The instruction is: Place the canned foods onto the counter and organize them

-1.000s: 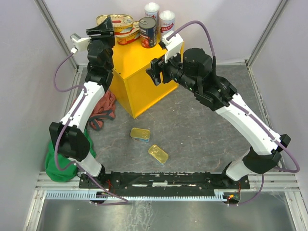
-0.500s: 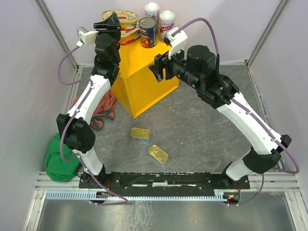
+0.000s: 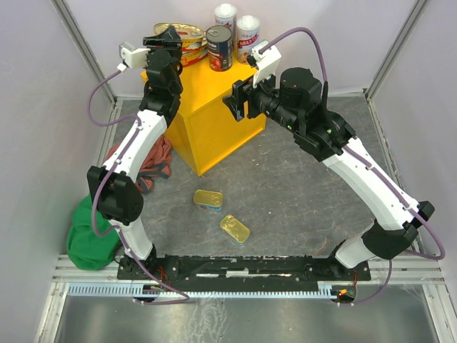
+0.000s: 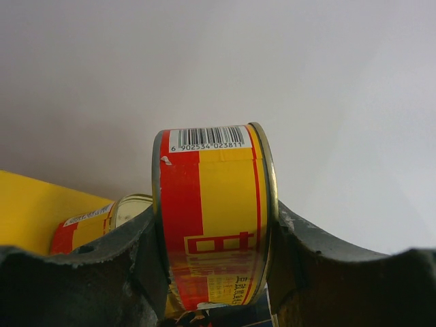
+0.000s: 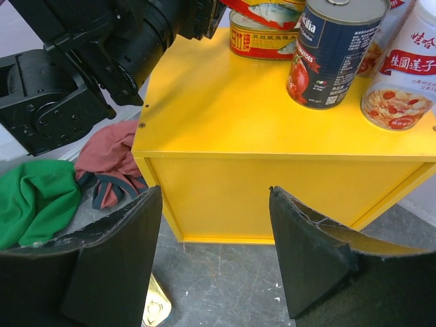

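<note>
**Top view.** My left claw (image 3: 168, 37) is clenched on an oval gold tin (image 3: 188, 30), over the far-left corner of the yellow counter (image 3: 207, 100). A second oval tin (image 3: 193, 55) lies on the counter right under the held one; I cannot tell whether they touch. The dark round can (image 3: 218, 48) stands just right of them. The far white-topped cylinder (image 3: 226, 16) and the near white-topped cylinder (image 3: 248, 30) stand behind it. My right claw (image 3: 234, 102) is spread and empty beside the counter's right side, apart from every can. Two tins lie on the grey floor (image 3: 300, 186), near each other and well apart from both claws: the upper floor tin (image 3: 208, 198) and the lower floor tin (image 3: 234, 228). A red cloth (image 3: 153, 168) and a green cloth (image 3: 86, 243) lie at the left.

**Left wrist.** The held tin (image 4: 212, 197), with its red-and-yellow label and barcode on top, sits between my fingers (image 4: 102, 272), one touching each side. The second tin (image 4: 92, 228) shows low left, on the counter (image 4: 27, 204).

**Right wrist.** The claw (image 5: 214, 255) has nothing between its fingers (image 5: 116, 262). The counter's front face (image 5: 272, 184) fills the gap, not touched. On top are the dark can (image 5: 334, 54), the near cylinder (image 5: 409, 75) just right of it, and the second tin (image 5: 262, 41) at the far edge.
</note>
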`<action>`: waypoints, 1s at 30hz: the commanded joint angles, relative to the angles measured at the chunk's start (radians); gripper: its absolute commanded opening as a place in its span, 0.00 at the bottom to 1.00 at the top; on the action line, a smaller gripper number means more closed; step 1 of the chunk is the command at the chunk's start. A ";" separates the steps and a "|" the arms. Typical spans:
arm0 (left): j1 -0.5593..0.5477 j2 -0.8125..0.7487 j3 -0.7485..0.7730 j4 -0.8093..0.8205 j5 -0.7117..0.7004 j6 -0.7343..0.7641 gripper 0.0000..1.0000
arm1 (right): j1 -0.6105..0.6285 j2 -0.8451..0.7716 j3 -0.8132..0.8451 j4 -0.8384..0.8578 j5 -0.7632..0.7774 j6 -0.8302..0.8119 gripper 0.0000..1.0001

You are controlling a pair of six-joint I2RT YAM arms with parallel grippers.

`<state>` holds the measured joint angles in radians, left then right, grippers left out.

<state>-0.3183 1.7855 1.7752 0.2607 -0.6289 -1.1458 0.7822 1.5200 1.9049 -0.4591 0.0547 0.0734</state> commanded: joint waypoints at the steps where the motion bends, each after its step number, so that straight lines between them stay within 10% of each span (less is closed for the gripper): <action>1: -0.001 -0.011 0.084 0.058 -0.029 0.026 0.16 | -0.005 -0.031 0.006 0.061 -0.016 0.015 0.72; 15: -0.003 -0.030 0.063 -0.001 0.002 0.012 0.48 | -0.010 -0.030 -0.003 0.063 -0.024 0.024 0.72; 30: -0.009 -0.054 0.065 -0.080 0.010 0.023 0.55 | -0.011 -0.030 -0.001 0.066 -0.037 0.038 0.73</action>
<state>-0.3183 1.7924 1.7988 0.2070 -0.6193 -1.1465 0.7765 1.5196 1.8996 -0.4545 0.0315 0.1005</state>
